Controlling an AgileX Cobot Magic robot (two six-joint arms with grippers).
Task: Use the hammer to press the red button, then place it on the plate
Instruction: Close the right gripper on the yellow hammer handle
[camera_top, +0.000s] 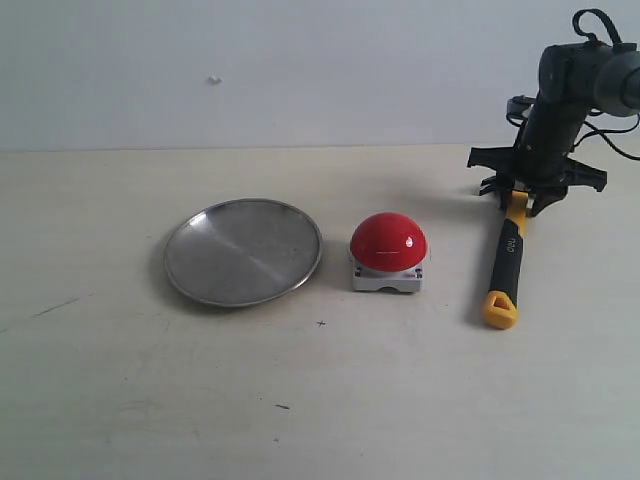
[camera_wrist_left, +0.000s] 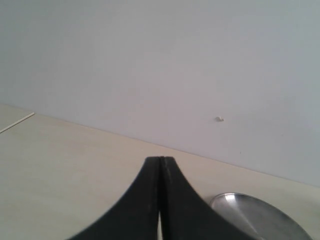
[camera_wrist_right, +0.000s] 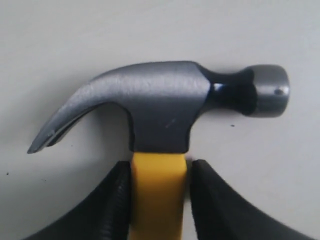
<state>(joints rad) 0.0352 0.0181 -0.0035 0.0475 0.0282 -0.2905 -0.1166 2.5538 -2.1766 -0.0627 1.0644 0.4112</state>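
Note:
The hammer (camera_top: 509, 258) lies flat on the table at the right, its yellow looped end toward the front and its dark head (camera_wrist_right: 160, 107) under my right gripper (camera_top: 518, 200). In the right wrist view the right gripper (camera_wrist_right: 159, 175) is open astride the yellow neck: one finger touches it and a thin gap shows at the other finger (camera_wrist_right: 210, 195). The red button (camera_top: 388, 243) stands on its grey base at the table's middle. To its left lies the silver plate (camera_top: 243, 251). My left gripper (camera_wrist_left: 160, 161) is shut and empty, with the plate's rim (camera_wrist_left: 260, 215) beside it; it is out of the exterior view.
The pale table (camera_top: 320, 400) meets a plain light wall (camera_top: 300, 70) at the back. The right arm's dark body and cables (camera_top: 575, 80) rise above the hammer's head.

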